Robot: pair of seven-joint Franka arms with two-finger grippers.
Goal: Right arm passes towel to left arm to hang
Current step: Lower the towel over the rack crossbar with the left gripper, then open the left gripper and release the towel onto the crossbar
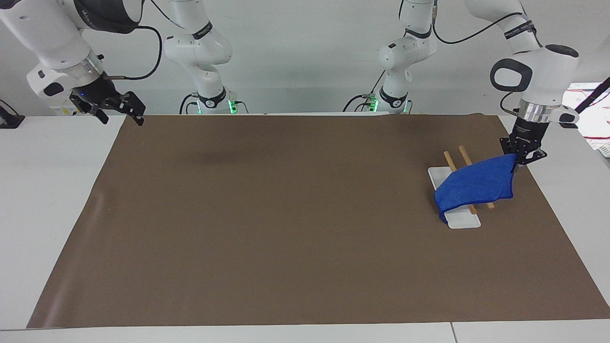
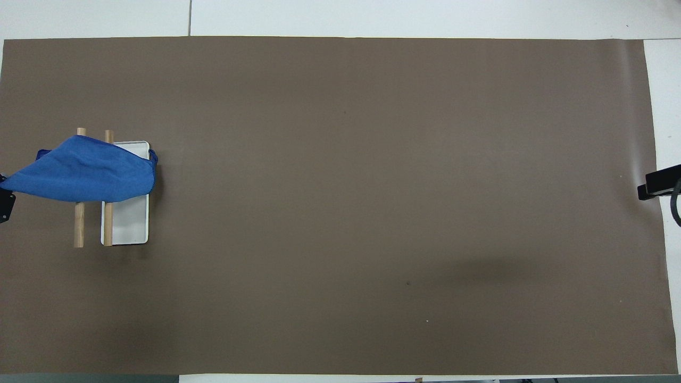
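Over rack, my left gripper has jaws clamped on towel corner, draping it across wooden rails. Right gripper waits, jaws open. Next: lower, release.

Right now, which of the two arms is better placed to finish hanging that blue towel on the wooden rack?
The left. Its gripper is shut on a corner of the blue towel, which already drapes over the rack's wooden bars. The right gripper waits open over the table's other end.
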